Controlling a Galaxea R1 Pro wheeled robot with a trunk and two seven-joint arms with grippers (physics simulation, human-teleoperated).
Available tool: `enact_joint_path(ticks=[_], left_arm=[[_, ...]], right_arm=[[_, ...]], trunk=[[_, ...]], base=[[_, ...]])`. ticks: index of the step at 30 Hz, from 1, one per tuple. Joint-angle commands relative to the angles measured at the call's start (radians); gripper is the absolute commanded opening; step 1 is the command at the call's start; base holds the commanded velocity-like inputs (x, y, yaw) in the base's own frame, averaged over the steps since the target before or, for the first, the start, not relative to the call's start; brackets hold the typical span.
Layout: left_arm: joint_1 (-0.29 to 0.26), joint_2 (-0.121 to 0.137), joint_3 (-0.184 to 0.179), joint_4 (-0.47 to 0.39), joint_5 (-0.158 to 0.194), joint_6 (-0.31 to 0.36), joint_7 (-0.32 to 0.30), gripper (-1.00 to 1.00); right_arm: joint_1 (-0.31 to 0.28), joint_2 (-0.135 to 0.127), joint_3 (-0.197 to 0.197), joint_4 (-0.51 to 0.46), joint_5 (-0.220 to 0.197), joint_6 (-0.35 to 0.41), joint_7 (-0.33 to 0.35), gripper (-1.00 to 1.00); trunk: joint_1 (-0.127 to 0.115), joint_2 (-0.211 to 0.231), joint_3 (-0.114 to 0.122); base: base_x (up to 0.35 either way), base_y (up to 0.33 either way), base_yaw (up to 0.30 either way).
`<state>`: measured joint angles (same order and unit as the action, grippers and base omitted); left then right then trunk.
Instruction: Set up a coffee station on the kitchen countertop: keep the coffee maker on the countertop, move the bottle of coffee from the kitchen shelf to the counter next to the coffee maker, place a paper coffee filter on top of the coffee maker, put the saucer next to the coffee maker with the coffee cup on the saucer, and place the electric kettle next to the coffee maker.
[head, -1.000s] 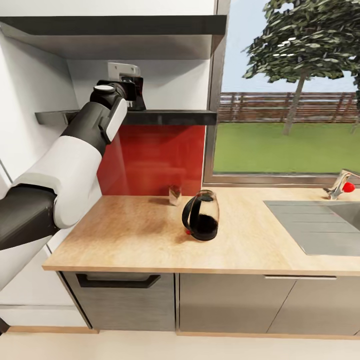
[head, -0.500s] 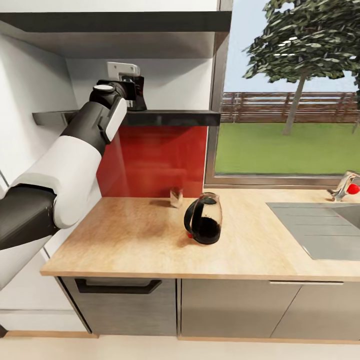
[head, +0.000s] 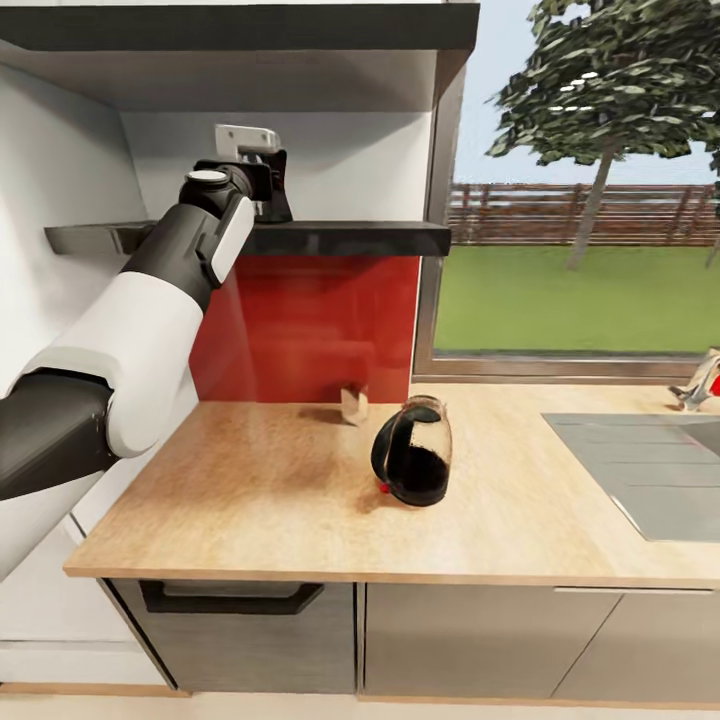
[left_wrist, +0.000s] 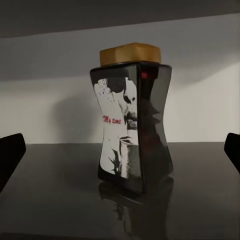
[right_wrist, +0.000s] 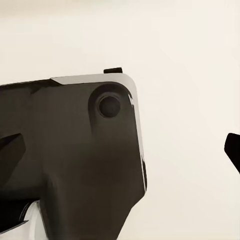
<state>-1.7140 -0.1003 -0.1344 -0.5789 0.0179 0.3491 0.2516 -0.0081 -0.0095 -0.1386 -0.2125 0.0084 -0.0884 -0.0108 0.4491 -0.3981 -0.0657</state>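
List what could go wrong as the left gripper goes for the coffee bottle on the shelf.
1. The bottle of coffee stands free between the spread fingers of the left gripper; it is tall and narrow-waisted, so an off-centre close could tip it.
2. It sits on a glossy shelf above the countertop; a slip could drop it near the glass carafe.

bottle of coffee (left_wrist: 132, 120): black, yellow cap (black-white label, red lettering) | backsplash (head: 305, 325): red
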Motion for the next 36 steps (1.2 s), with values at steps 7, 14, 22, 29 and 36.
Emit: enact_joint_path(ticks=[7, 14, 22, 29, 36], left_arm=[[-0.001, 0.001, -0.005, -0.001, 0.002, 0.006, 0.006, 1.0], [-0.001, 0.001, -0.004, -0.002, 0.002, 0.005, 0.006, 1.0], [-0.001, 0.001, -0.005, -0.002, 0.002, 0.005, 0.006, 1.0], [-0.001, 0.003, -0.004, -0.002, 0.002, 0.005, 0.006, 1.0], [0.0, 0.004, -0.005, -0.002, 0.002, 0.004, 0.006, 1.0]], right_arm=[[-0.001, 0.001, -0.004, 0.001, 0.001, -0.004, 0.0, 1.0], [-0.001, 0.002, -0.004, 0.033, 0.001, -0.004, 0.0, 1.0], [-0.001, 0.002, -0.004, 0.061, 0.001, -0.004, 0.0, 1.0], [-0.001, 0.002, -0.004, 0.062, 0.001, -0.004, 0.0, 1.0], [-0.001, 0.002, -0.004, 0.062, 0.0, -0.004, 0.0, 1.0]], trunk=[[0.001, -0.002, -0.002], [0.001, -0.002, -0.002], [0.001, -0.002, -0.002], [0.001, -0.002, -0.002], [0.001, -0.002, -0.002]], base=[[0.215, 0.0, 0.0], [0.038, 0.0, 0.0], [0.223, 0.0, 0.0], [0.048, 0.0, 0.0], [0.062, 0.013, 0.0]])
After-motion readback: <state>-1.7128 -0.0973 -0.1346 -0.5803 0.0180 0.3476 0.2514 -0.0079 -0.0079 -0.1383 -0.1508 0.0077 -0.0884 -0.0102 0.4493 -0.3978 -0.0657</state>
